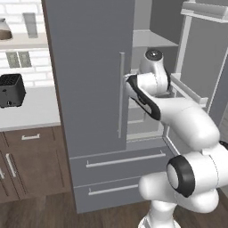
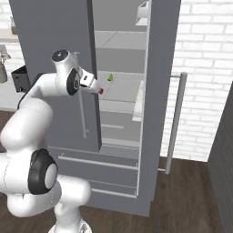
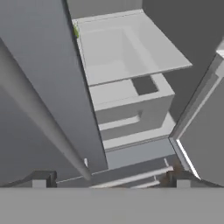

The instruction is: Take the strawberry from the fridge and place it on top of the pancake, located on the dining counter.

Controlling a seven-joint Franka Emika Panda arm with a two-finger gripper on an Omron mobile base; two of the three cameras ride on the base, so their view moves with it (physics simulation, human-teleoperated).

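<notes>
The strawberry [image 2: 101,91] sits inside the fridge [image 1: 89,89], a tiny red speck on a pale grey shelf [image 2: 119,93] about midway up the open right-hand compartment, close to the edge of the shut left door [image 2: 54,54]; a small green item [image 2: 110,77] lies just behind it, deeper on the same shelf. The right door [image 2: 157,91] of the fridge stands swung wide, so the shelf is reachable from the front. The gripper [image 3: 111,178] hovers at the mouth of the fridge, beside the left door's thin vertical bar handle [image 1: 121,95], with its 2 finger tips [image 3: 40,179] spread well apart and nothing between them. From the hand view the camera looks down past the door edge at the shelves, and the berry itself cannot be made out there. The step in hand appears to be the reach toward the left door's handle. To do it well, the hand should probably centre the 2 tips on either side of the bar and close.
</notes>
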